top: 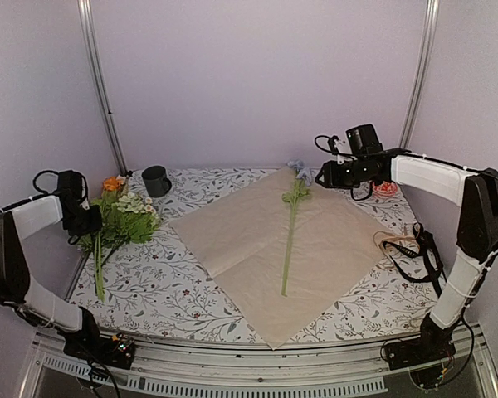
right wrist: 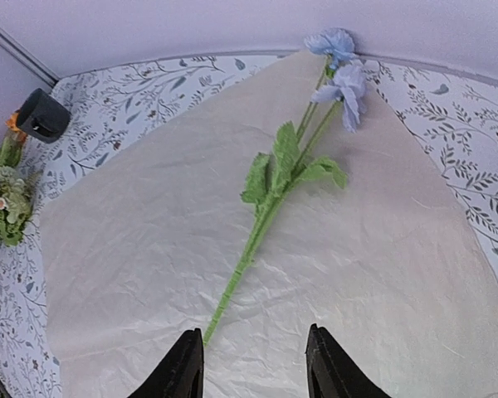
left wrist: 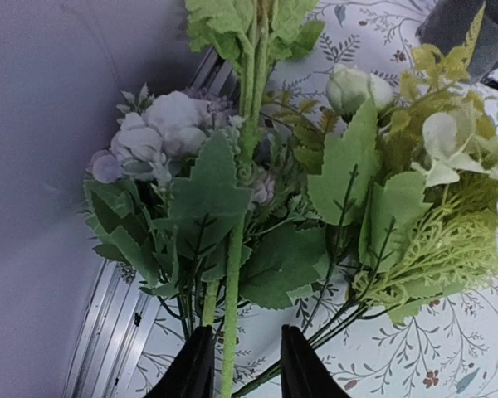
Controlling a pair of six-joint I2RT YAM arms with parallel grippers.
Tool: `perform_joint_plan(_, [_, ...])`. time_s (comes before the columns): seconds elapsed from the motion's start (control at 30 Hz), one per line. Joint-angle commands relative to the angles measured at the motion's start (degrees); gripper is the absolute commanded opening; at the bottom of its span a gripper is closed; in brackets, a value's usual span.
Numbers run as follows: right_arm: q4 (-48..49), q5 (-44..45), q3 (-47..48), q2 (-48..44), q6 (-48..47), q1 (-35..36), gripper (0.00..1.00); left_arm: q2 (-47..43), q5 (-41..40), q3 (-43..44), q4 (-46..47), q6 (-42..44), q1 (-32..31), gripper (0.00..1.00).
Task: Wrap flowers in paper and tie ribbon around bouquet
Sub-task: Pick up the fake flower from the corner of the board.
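Note:
The peach paper (top: 332,240) (right wrist: 149,249) lies flat mid-table, so no bouquet is in view. One pale blue flower (top: 290,232) (right wrist: 266,207) lies on it, blooms to the back. My right gripper (top: 322,176) (right wrist: 253,332) hovers open above the paper, and the stem's tip shows by its left finger. The other flowers (top: 129,217) (left wrist: 349,191) lie bunched at the left. My left gripper (top: 88,224) (left wrist: 246,332) is open around one green stem (left wrist: 231,290), which runs along the left finger with a gap to the right one. The black ribbon (top: 427,249) lies at the right.
A dark mug (top: 156,180) (right wrist: 41,114) stands at the back left, behind the bunch. A thin tan cord (top: 392,239) lies looped beside the ribbon. A small red and white object (top: 386,189) sits at the back right. A metal rail (left wrist: 116,323) borders the table's left edge.

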Motion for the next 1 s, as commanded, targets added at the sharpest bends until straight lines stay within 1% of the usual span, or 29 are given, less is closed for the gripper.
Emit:
perform_joint_plan(0.0, [-1.61, 2.89, -2.29, -1.49, -2.41, -0.11, 0.43, 4.48, 1.09, 0.26, -1.12, 3.21, 0.32, 0.28])
perform_joint_plan(0.13, [-1.62, 2.74, -3.1, -1.0, -2.86, -0.13, 0.43, 9.22, 3.22, 0.83, -2.05, 3.55, 0.37, 0.22])
perform_joint_plan(0.23, [-1.81, 1.86, -3.35, -0.35, -2.85, -0.13, 0.43, 11.84, 1.51, 1.75, -3.05, 3.28, 0.32, 0.19])
perform_joint_plan(0.37, [-1.79, 1.02, -3.77, -0.47, -2.71, -0.12, 0.43, 11.8, -1.18, 1.99, -3.24, 2.82, 0.32, 0.18])
perform_joint_plan(0.53, [-1.79, 0.51, -3.45, -0.4, -2.93, -0.12, 0.43, 10.25, -2.28, 1.81, -3.33, 2.58, 0.05, 0.16])
perform_joint_plan(0.67, [-1.88, 0.3, -3.37, -0.4, -3.11, -0.13, 0.43, 5.46, -5.63, 1.28, -2.53, 3.98, -2.39, 0.18])
perform_joint_plan(0.77, [-2.12, 0.15, -3.3, -0.13, -3.39, -0.12, 0.43, 2.51, -10.04, 0.34, -1.56, 4.51, -2.63, 0.27])
perform_joint_plan(0.83, [-2.22, -0.16, -3.22, 0.18, -3.49, -0.14, 0.43, 2.42, -10.37, 0.29, -1.61, 4.3, -2.21, 0.31])
perform_joint_plan(0.97, [-2.66, -0.16, -3.33, 0.29, -3.76, -0.14, 0.43, 6.86, -7.68, 1.8, -3.07, 4.12, -2.04, 0.3])
